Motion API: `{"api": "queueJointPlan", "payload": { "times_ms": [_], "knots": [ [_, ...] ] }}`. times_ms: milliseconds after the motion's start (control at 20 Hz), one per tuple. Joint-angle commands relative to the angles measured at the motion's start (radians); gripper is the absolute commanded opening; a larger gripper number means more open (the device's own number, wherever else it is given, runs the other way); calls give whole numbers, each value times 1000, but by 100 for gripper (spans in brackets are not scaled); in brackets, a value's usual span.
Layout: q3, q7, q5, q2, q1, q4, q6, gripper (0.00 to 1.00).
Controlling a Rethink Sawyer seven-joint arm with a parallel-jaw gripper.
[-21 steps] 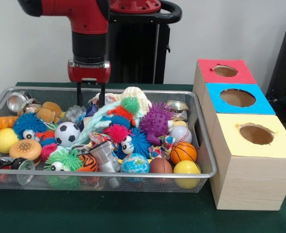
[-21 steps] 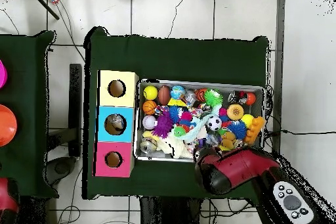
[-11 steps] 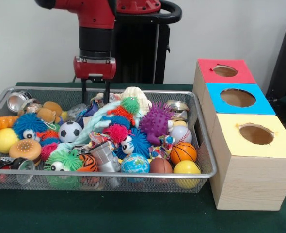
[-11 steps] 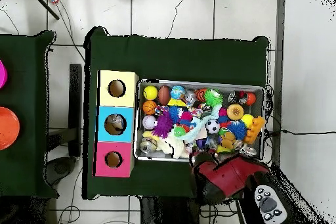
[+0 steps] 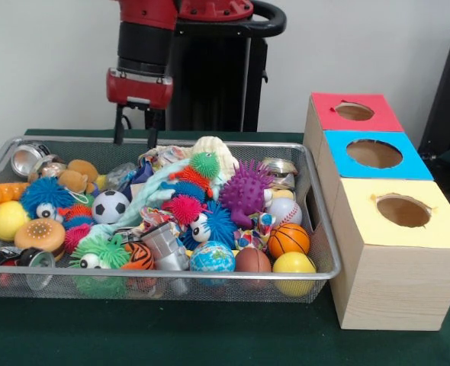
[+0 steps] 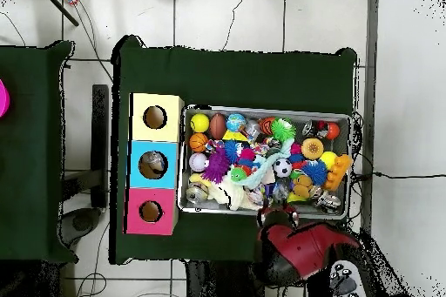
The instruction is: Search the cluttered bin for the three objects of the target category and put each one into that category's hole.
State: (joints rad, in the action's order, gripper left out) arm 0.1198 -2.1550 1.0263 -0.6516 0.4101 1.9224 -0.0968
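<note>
While raised above the wire bin's (image 5: 316, 200) far rim, claw (image 5: 136, 126) spread and empty, hanging over the edge; toys heaped below, three holed boxes (image 5: 377, 206) beside.

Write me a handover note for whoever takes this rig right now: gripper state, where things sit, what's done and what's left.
Gripper: open, empty, raised above the far rim of the wire bin.
Bin: full of mixed toys, among them a soccer ball, basketball and purple spiky ball.
Boxes beside the bin: red, blue, yellow. In the overhead view something sits in the blue hole.
Left: pick target items; category unclear from here.
</note>
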Motion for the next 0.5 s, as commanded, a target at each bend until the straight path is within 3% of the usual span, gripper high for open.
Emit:
{"api": "queueJointPlan", "payload": {
  "times_ms": [50, 350, 500],
  "knots": [
    [94, -109, -77, 29, -15, -111, -27, 100],
    [183, -98, -142, 98, -61, -156, -115, 100],
    [192, -86, -152, 108, -52, -168, -128, 100]
  ]
}}
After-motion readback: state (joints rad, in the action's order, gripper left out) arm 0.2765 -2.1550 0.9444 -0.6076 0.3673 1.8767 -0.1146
